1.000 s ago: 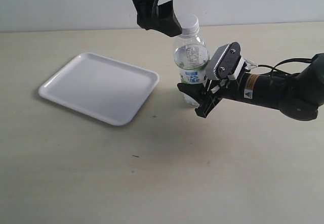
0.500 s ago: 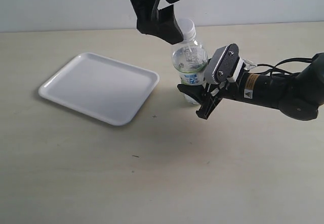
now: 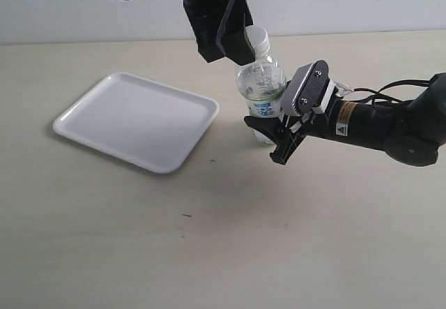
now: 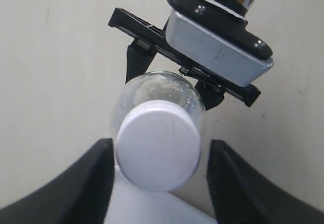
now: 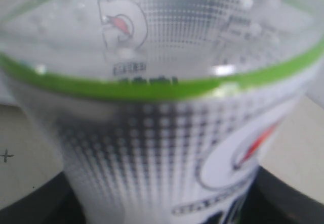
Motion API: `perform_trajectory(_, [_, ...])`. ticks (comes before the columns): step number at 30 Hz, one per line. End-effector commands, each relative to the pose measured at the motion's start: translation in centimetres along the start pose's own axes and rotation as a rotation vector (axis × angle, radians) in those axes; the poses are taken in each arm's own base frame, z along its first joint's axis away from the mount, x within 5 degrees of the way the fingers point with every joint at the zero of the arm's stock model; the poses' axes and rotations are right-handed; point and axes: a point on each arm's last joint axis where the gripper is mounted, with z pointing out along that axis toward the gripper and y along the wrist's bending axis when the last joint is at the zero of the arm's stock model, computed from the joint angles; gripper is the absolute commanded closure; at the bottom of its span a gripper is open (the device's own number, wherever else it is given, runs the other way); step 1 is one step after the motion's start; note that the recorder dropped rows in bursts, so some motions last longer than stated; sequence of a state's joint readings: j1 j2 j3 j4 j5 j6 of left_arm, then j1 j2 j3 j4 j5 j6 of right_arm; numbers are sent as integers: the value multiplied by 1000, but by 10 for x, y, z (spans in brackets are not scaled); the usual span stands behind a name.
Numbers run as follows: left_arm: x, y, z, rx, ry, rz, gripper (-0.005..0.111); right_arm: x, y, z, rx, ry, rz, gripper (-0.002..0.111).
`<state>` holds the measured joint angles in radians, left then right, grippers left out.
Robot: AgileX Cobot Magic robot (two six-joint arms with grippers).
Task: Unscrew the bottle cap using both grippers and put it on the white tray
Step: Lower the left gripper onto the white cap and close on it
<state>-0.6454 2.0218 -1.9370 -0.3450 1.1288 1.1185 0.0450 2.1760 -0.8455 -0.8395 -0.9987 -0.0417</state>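
Small round white plastic bottle cap (image 4: 158, 145) sits still screwed on the clear plastic labelled bottle (image 3: 261, 86), which the right black gripper (image 3: 268, 140) clamps low down. Above, the left black gripper (image 3: 228, 44) hovers about half open, fingers flanking the cap (no contact yet). Next: close, twist it free, then carry it to the flat white tray (image 3: 136, 121), well apart.

Pale beige table (image 3: 209, 253), white tray (image 3: 136, 121) lying at left, bottle (image 3: 261, 86) standing beside it
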Motion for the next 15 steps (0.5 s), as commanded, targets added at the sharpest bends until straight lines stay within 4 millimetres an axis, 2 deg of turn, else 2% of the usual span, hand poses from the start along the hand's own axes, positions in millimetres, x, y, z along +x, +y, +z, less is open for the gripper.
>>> perform_trajectory(1, [-3, 0, -2, -8, -10, 6, 70, 7, 2, 0, -11, 73, -15, 108])
perform_trajectory(11, [-6, -2, -2, 6, -35, -5, 72, 7, 2, 0, -11, 73, -15, 108])
perform_trajectory(13, [-6, -2, -2, 7, -39, -7, 79, 7, 2, 0, -11, 73, -15, 108])
perform_trajectory(15, [-6, -2, -2, 15, -37, -8, 94, 7, 2, 0, -11, 73, -15, 108])
